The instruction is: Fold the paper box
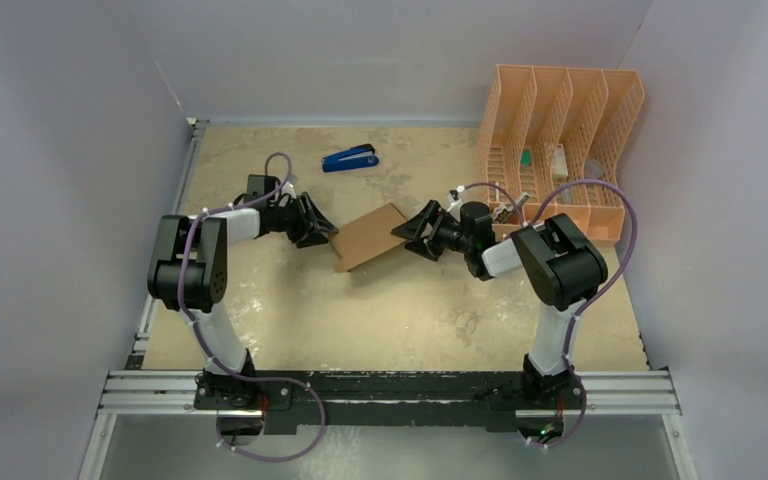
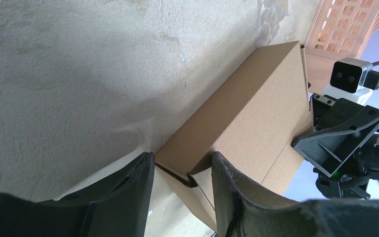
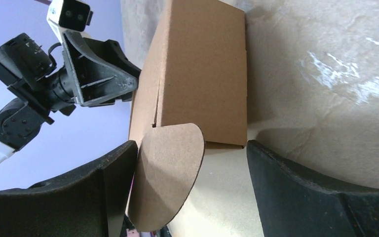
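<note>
The paper box (image 1: 370, 237) is plain brown cardboard, folded into a small rectangular shape and lying tilted at the table's middle. My left gripper (image 1: 322, 232) is at its left end, jaws closed on it. In the left wrist view the box (image 2: 256, 113) has its near end between my fingers (image 2: 128, 192), with a flap seam showing there. My right gripper (image 1: 412, 232) is at the box's right end and open wide. In the right wrist view the box (image 3: 202, 69) lies ahead of the gripper (image 3: 192, 153). A rounded flap (image 3: 168, 173) sticks out from the box beside my right gripper's finger.
A blue stapler (image 1: 350, 158) lies at the back of the table. A peach-orange mesh file organizer (image 1: 560, 120) stands at the back right, close behind my right arm. Grey walls enclose the table on three sides.
</note>
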{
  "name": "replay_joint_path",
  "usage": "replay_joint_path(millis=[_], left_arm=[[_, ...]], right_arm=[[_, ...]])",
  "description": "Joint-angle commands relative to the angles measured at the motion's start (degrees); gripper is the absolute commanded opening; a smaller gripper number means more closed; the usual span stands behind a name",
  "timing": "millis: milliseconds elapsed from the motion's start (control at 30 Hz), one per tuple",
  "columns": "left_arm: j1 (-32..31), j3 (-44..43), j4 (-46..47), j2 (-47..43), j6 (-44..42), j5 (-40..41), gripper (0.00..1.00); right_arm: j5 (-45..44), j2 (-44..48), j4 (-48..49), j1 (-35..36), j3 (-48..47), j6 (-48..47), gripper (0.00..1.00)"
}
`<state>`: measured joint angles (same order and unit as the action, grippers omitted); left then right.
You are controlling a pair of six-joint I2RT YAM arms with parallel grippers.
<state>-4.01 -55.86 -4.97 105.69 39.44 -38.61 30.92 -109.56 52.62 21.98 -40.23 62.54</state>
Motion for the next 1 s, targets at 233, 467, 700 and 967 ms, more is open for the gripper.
replay_joint_path(millis=[233, 467, 700, 967], left_arm=[[-0.1, 2.8, -3.7, 3.6, -1.9, 4.5, 0.43], [-3.6, 1.7, -7.0, 2.7, -2.9, 5.1, 0.44], [-8.6, 2.4, -8.4, 0.3, -2.7, 7.8, 0.46], [-13.2, 2.7, -7.5, -0.2, -1.5, 8.9, 0.47]], right_arm=[[-1.6, -1.3, 7.5, 1.6, -4.7, 4.5, 0.77], [-2.3, 6.9, -3.5, 1.7, -6.8, 4.7, 0.72], [-7.8, 16.3, -28.5, 2.1, -9.5, 0.2, 0.73], [-10.2, 19.1, -38.9, 3.7, -13.2, -0.8, 0.75]])
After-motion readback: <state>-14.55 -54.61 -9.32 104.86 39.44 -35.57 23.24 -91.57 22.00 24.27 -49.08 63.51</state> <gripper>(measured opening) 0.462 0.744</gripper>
